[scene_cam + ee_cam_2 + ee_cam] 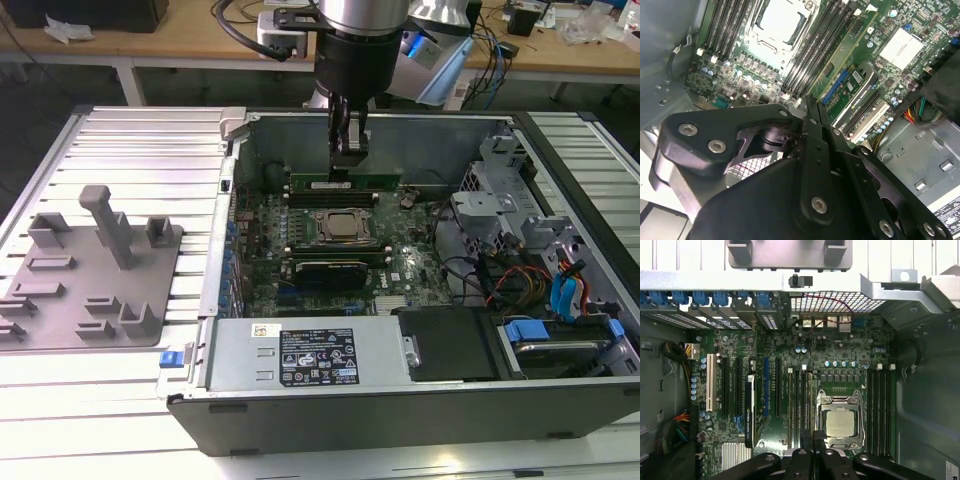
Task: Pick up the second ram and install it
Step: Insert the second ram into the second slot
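- gripper [346,168] jaws near-closed, seemingly pinching ram [380,183] at mid top edge.
- ram: light, stiff, thin, fragile; grip the long edge's centre, off the chips.

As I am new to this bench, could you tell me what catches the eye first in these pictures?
An open computer case sits mid-frame in the exterior view, its green motherboard and square CPU socket bared. The gripper reaches down into it, tip at the second ram beside the socket. A grey moulded fixture lies at the exterior view's left.
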Controlling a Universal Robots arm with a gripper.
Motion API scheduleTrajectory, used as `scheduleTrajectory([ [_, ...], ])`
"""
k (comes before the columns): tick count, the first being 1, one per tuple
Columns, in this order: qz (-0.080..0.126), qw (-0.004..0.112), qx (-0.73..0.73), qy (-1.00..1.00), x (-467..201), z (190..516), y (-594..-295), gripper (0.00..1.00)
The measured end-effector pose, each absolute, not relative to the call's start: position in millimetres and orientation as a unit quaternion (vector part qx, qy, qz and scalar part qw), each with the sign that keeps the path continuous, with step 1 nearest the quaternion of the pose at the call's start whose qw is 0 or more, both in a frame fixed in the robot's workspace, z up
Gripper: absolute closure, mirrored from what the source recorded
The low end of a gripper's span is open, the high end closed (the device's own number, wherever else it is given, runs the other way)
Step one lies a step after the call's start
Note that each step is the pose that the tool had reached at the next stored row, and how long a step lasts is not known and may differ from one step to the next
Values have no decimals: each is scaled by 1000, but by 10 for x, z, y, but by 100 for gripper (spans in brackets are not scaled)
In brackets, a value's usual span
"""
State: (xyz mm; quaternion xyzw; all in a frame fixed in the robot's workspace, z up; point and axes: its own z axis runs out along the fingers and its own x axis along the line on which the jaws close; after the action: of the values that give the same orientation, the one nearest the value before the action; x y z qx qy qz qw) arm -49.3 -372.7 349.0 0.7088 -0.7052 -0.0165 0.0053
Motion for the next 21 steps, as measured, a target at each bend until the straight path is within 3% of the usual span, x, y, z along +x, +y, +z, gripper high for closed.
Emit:
scheduleTrajectory([
  [21,-16,5,709,-705,-493,2950,-3757,91],
])
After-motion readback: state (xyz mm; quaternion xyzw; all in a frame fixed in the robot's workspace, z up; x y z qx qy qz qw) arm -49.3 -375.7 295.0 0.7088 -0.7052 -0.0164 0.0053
